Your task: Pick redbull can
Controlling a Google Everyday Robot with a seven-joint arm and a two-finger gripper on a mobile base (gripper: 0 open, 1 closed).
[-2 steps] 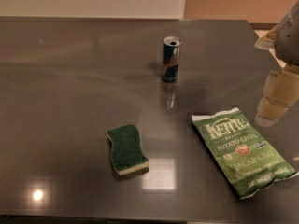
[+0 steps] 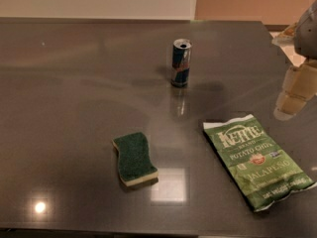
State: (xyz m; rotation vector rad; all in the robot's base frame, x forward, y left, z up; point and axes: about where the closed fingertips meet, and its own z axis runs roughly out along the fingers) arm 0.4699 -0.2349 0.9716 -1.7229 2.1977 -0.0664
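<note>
While the redbull can [image 2: 181,63] stands upright toward the far middle of the dark table [image 2: 74,108], I see my gripper [image 2: 295,92] hanging at the right edge of view, well apart from the can, off to its right and somewhat nearer to me. The claw is wide open. Closer in, a green chip bag [image 2: 257,160] lies flat, and a green sponge [image 2: 133,158] sits to its left.

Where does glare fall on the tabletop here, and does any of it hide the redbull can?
Camera view: a small bright spot near the front-left corner of the table, a paler square sheen right of the sponge; the redbull can is glare-free, faintly mirrored below itself; the end effector hangs at the right edge, beyond the chip bag.
</note>
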